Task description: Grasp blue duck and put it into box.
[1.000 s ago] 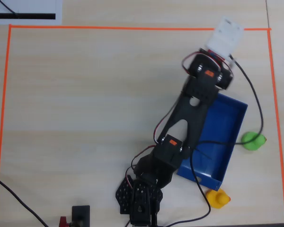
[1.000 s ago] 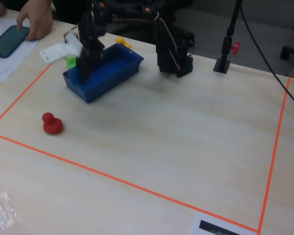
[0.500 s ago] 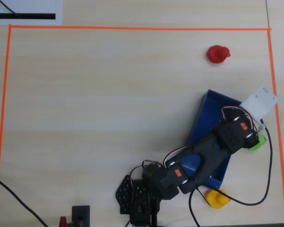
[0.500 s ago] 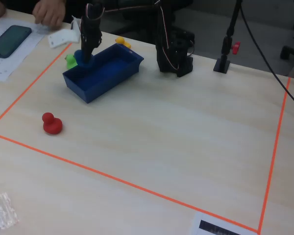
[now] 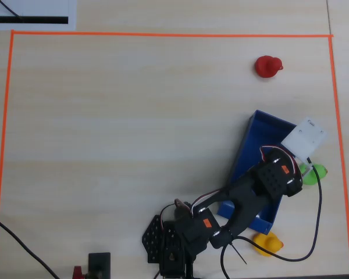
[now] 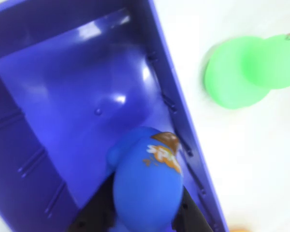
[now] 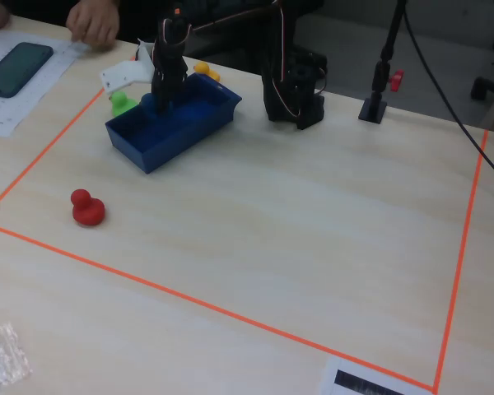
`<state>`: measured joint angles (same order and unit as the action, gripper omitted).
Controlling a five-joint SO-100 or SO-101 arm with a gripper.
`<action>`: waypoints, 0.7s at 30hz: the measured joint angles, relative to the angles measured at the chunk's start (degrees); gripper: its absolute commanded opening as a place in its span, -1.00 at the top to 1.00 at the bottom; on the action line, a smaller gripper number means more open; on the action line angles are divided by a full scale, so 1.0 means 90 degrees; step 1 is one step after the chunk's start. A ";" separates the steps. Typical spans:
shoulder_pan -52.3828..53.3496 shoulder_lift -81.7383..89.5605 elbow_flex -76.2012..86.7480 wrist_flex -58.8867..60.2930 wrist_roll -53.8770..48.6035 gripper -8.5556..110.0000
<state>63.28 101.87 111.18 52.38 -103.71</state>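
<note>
Red duck [image 7: 87, 208] lies left of the box [image 7: 148, 138] in the fixed view, unmoved since the earlier frames. Blue duck [image 6: 147, 186] sits pinched between the dark fingers [image 6: 94, 212] of the gripper [image 6: 137, 215], inside the box [image 6: 63, 96] against its right wall in the wrist view. Compared with half a second ago, the arm [image 5: 244, 197] has drawn back along the box in the overhead view. Green duck [image 6: 246, 67] rests outside the wall; yellow duck [image 5: 266, 244] lies beyond the near end.
</note>
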 measured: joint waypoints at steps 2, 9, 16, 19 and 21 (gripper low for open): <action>0.0020 0.0127 0.0010 -0.0117 0.0000 0.27; -0.0059 0.0664 0.0020 -0.0137 0.0107 0.65; -0.2764 0.1973 0.0889 -0.1553 0.1670 0.85; -0.4502 0.2930 0.2021 -0.1836 0.1758 0.85; -0.5449 0.3730 0.2881 -0.1543 0.1650 0.83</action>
<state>14.24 135.44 137.11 38.50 -88.86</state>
